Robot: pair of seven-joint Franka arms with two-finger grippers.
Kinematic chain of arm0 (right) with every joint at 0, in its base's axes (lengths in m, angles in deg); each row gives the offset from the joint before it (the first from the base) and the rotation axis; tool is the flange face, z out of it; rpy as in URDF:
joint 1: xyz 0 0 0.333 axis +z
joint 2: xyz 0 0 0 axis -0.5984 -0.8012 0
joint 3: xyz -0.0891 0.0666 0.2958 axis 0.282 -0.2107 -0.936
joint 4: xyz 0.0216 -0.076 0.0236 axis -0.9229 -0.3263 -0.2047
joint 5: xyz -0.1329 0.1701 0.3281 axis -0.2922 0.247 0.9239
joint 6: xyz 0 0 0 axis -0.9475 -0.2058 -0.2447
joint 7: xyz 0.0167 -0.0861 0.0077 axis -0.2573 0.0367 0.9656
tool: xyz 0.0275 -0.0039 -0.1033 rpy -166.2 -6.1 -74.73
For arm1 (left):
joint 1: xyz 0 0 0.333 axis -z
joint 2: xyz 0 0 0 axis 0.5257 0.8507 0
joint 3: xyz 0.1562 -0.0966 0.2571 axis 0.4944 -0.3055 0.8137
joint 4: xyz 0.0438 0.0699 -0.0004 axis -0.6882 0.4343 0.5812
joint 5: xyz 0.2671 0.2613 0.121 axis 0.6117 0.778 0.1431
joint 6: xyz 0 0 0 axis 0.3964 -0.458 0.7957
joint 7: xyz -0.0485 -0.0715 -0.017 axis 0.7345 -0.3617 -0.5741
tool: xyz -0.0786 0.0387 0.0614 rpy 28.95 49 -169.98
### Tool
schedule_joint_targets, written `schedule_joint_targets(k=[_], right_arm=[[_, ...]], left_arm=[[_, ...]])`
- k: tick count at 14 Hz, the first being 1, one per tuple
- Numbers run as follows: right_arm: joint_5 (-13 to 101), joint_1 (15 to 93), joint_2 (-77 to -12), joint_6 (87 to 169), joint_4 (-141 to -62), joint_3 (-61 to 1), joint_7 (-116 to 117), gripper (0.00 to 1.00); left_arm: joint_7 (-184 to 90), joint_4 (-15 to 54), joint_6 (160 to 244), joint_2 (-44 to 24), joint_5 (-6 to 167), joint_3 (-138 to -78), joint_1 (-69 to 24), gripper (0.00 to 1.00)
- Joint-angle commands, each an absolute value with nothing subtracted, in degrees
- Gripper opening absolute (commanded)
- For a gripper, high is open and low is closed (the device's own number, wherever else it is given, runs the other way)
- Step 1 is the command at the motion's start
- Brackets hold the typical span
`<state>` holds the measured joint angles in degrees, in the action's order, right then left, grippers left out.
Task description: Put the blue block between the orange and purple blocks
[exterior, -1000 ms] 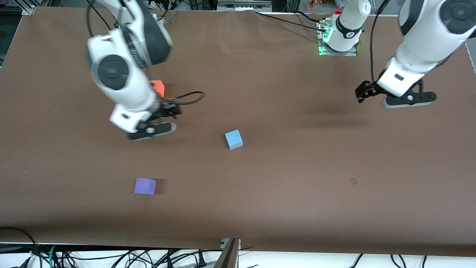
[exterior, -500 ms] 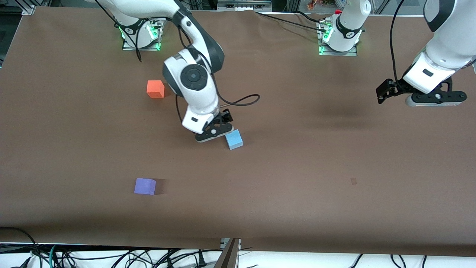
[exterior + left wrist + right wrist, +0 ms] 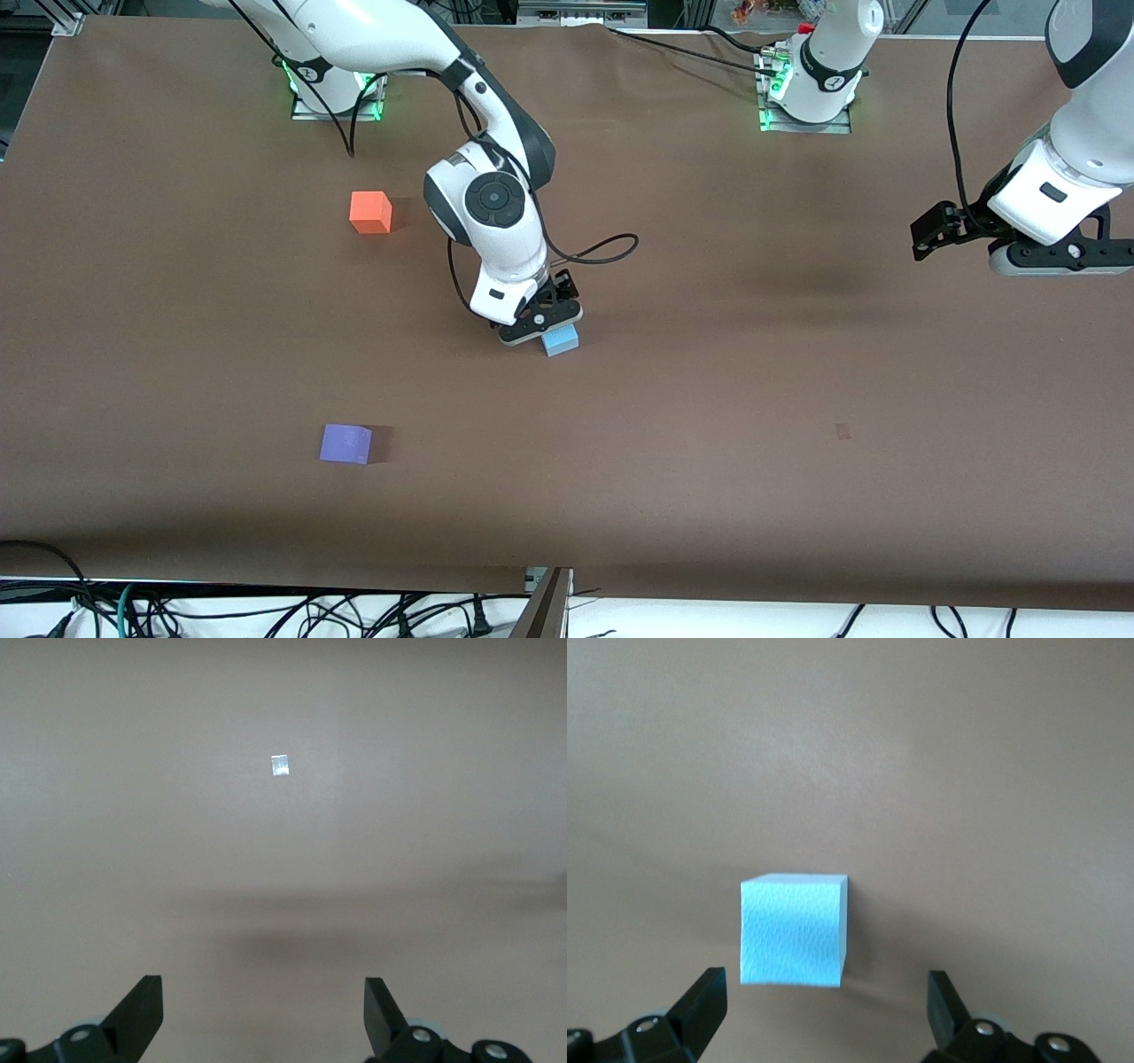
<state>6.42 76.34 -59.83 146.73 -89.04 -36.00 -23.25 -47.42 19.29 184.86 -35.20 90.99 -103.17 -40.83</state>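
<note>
The blue block [image 3: 561,340] is a sky-blue cube near the table's middle, partly covered by my right gripper [image 3: 540,326], which hangs over it. In the right wrist view the blue block [image 3: 793,930] lies just ahead of the open fingers, and my right gripper [image 3: 826,1005] holds nothing. The orange block [image 3: 369,213] lies farther from the front camera, toward the right arm's end. The purple block [image 3: 345,443] lies nearer the front camera. My left gripper [image 3: 1050,257] is open and empty above bare table at the left arm's end; it also shows in the left wrist view [image 3: 263,1010].
The brown table [image 3: 709,399] is bare apart from the three cubes. A small pale mark [image 3: 842,431] lies on it toward the left arm's end; it also shows in the left wrist view [image 3: 281,766]. Cables [image 3: 266,611] hang below the front edge.
My right gripper has swung from beside the orange block toward the table's middle and come over the blue block. My left gripper has drifted toward its end of the table.
</note>
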Motion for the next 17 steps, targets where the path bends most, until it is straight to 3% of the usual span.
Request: schedule_joint_targets(k=[1, 9, 13, 14, 15, 16, 17], right_arm=[[6.3, 77.4, -62.6, 151.6, -87.7, -35.5, -23.5, 1.00], [6.2, 78.8, -65.6, 153.4, -87.7, -35.6, -23.4, 1.00], [6.0, 78.9, -66.8, 153.8, -87.6, -35.6, -23.1, 1.00], [5.9, 78.9, -66.8, 153.9, -87.6, -35.6, -23.1, 0.99], [5.8, 78.8, -66.8, 155.0, -87.6, -35.6, -22.9, 0.90], [5.8, 78.8, -66.9, 156.1, -87.6, -35.6, -23.0, 0.63], [6.0, 78.8, -67.0, 156.4, -87.6, -35.6, -23.2, 0.43]], left_arm=[[-48.4, 16.2, 182.9, -34.5, 89.1, -103.4, -41.5, 1.00], [-48.9, 16.5, 183.2, -34.0, 89.2, -103.1, -40.1, 1.00], [-49.1, 16.1, 181.9, -34.0, 89.6, -87.5, -27.0, 1.00], [-49.0, 15.7, 181.3, -33.9, 89.6, -86.1, -25.8, 1.00], [-49.0, 15.4, 180.6, -34.0, 89.6, -86.2, -25.6, 1.00], [-49.0, 14.3, 179.7, -33.8, 89.6, -86.3, -25.6, 1.00], [-49.0, 14.0, 179.0, -33.7, 89.6, -86.4, -25.6, 1.00]])
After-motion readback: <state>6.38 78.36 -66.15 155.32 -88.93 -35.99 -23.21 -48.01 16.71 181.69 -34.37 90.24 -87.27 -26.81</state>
